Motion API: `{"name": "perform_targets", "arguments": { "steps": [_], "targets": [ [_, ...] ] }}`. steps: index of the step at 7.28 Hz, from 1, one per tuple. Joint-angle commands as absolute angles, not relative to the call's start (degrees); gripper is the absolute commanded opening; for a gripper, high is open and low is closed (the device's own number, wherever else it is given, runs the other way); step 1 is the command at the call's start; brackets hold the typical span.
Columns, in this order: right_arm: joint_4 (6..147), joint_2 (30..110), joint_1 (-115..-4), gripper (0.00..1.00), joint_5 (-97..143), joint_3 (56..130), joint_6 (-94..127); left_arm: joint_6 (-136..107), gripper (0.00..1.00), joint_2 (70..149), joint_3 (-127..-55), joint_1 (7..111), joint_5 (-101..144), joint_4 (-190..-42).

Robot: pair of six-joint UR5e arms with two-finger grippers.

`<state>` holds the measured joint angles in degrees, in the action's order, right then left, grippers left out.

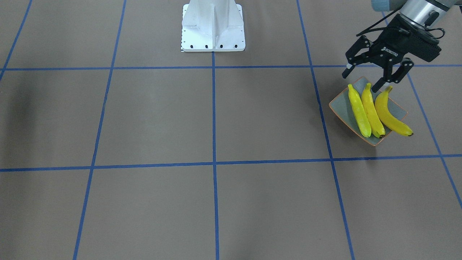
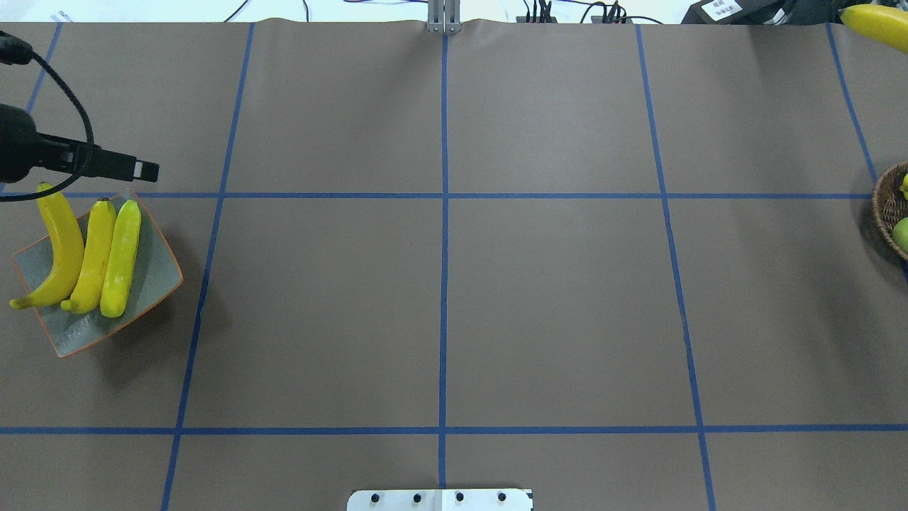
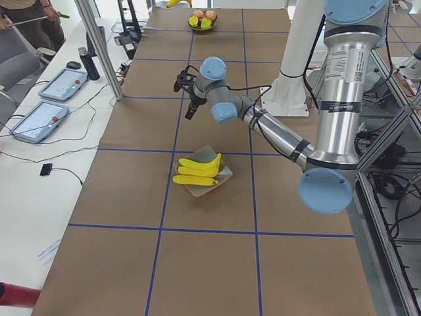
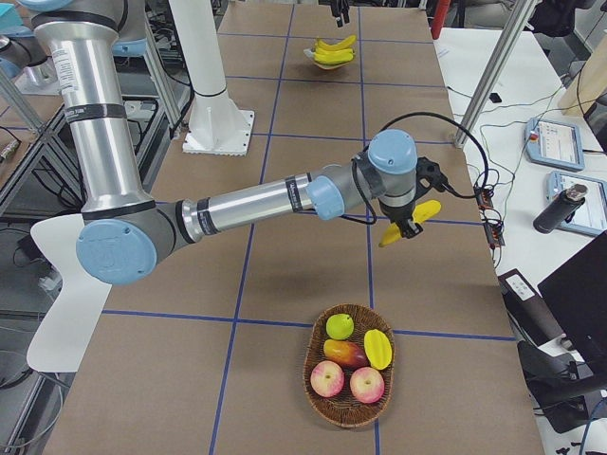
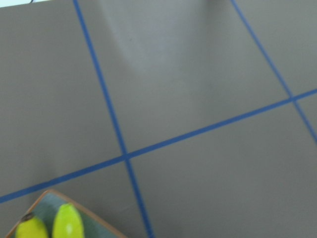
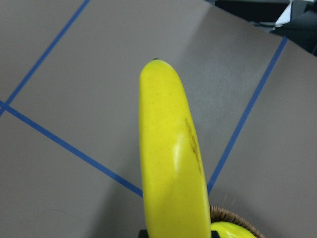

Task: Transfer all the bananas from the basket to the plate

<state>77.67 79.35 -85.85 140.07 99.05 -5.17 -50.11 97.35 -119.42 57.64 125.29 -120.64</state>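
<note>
Exterior right view has the right end effector clenched on a curved yellow banana, up in the air just past the round wicker basket. The small grey-green rectangular plate with the orange rim is way off toward the robot's left, clear across open surface. The left end effector, fingers spread and holding nothing, hovers right over the plate's far end. Three yellow bananas lie side by side there, so I'd guess the free strip is the side facing the carrying end effector. Lay it parallel.
</note>
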Motion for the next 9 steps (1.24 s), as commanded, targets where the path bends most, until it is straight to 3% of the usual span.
{"name": "perform_targets", "arguments": {
  "steps": [1, 5, 9],
  "targets": [
    [77.6, 75.9, -79.9, 0.00, 139.8, 106.2, 12.4, -62.0, 1.00, 105.5, -119.2, 55.1, 126.2, -120.3],
    [77.3, 66.7, -69.1, 0.00, 137.8, 113.2, 38.2, -89.4, 1.00, 119.8, -118.3, 50.0, 125.7, -120.7],
    [68.0, 62.0, -55.4, 0.00, 124.1, 114.9, 55.3, -95.3, 1.00, 124.3, -115.9, 44.6, 116.1, -124.5]
  ]
}}
